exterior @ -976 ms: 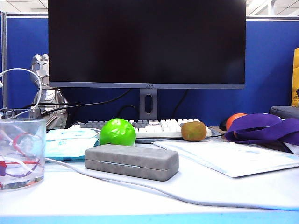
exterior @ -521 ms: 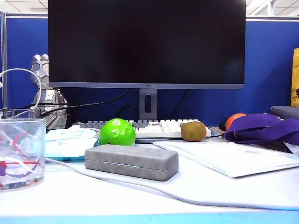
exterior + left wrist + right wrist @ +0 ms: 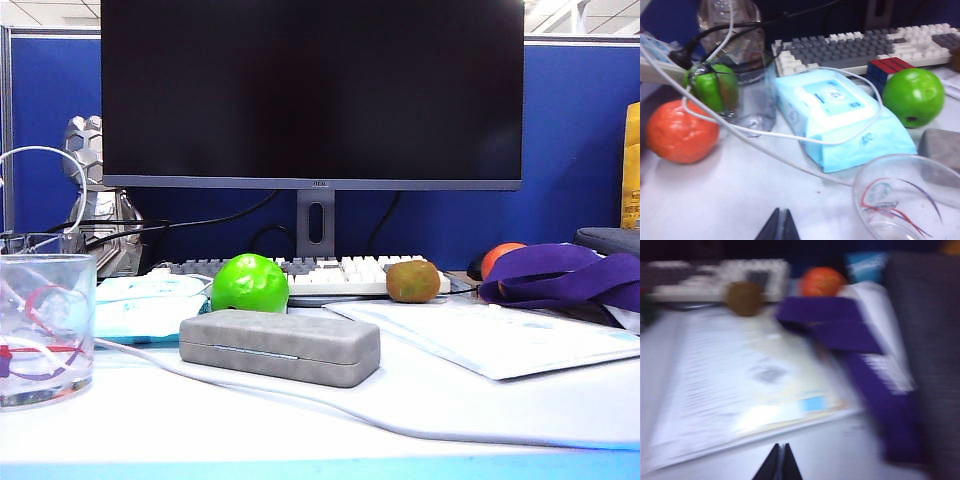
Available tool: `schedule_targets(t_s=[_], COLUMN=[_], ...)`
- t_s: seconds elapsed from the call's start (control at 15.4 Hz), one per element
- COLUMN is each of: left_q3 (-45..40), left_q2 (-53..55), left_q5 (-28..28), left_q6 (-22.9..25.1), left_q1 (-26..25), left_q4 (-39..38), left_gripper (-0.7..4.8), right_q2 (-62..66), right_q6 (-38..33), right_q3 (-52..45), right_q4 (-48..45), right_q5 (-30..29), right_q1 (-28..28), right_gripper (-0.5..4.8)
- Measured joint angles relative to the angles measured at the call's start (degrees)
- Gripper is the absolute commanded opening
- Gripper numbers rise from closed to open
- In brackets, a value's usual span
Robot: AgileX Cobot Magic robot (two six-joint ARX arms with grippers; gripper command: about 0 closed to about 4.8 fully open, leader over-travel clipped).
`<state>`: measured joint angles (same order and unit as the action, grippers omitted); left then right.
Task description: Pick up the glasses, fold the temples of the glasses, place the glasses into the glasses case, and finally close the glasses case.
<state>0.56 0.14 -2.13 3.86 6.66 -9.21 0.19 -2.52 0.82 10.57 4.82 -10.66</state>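
Case (image 3: 280,346) sits shut on the worktop (image 3: 300,430), front centre in the exterior view, seam facing the camera. Glasses not visible in any view, so I can't say where they are.

Just behind the case: green ball (image 3: 250,283) toward its left end, keyboard (image 3: 330,272) behind that under the monitor (image 3: 312,95). Kiwi (image 3: 413,281) stands by the keyboard's right end. Paper sheet (image 3: 490,335) lies right of the case, purple cloth (image 3: 560,277) beyond it, orange (image 3: 500,257) peeking out behind the cloth. Clear cup (image 3: 45,325) at front left; white cable (image 3: 300,395) runs across the worktop in front of the case. Blue wipes pack (image 3: 145,305) lies between cup and ball.

My left hand (image 3: 779,226) hangs low over bare worktop near the cup's rim (image 3: 905,192), fingers pressed together, holding nothing. The wipes pack (image 3: 840,117) is ahead of it and the grey corner of the case (image 3: 942,147) shows at the edge.

My right hand (image 3: 779,462) is also pressed together and empty, over the worktop at the near edge of the sheet (image 3: 740,385). That view is blurred.
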Motion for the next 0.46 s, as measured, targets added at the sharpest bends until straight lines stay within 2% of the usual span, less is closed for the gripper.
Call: schedule_targets(t_s=[0.2,0.46], left_q3=[0.0,0.0], left_q2=[0.0,0.0], left_q5=[-0.1,-0.1], left_q6=[0.0,0.0], left_q1=[0.0,0.0], left_q4=[0.0,0.0], left_gripper=[-0.04,-0.04], right_q2=[0.0,0.0], right_q6=[0.5,0.5], right_q3=[-0.3,-0.3], right_q4=[-0.7,-0.7], right_q5=[-1.5,-2.4], right_q1=[2.7,3.0], right_gripper=[0.0,0.0])
